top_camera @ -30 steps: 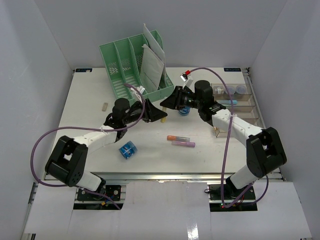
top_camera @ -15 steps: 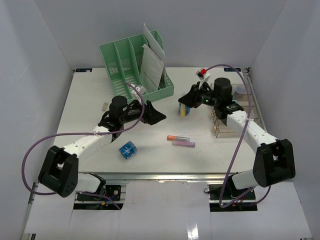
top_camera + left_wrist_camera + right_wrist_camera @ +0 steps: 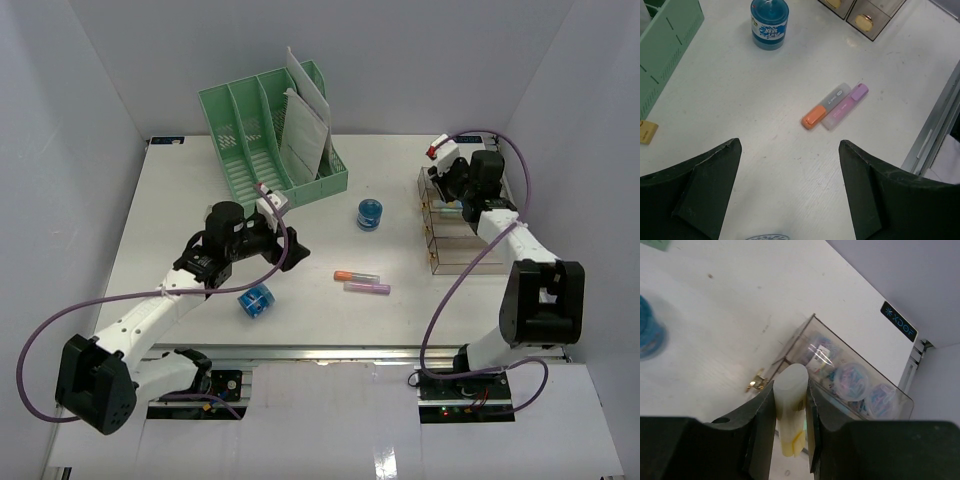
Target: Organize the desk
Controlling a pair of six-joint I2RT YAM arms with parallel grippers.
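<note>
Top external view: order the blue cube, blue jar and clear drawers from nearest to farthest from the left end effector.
1. Blue cube, just nearside of the left end effector.
2. Blue jar, to its right.
3. Clear drawers, far right.

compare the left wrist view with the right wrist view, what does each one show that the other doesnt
Only left wrist: the open left gripper, the orange highlighter and purple highlighter lying side by side, and a small tan block. Only right wrist: the right gripper shut on a pale stick, and round tubs inside the clear tray. Both: the desk, the blue jar (blurred in the right wrist view) and the tray's gold-knobbed front.
</note>
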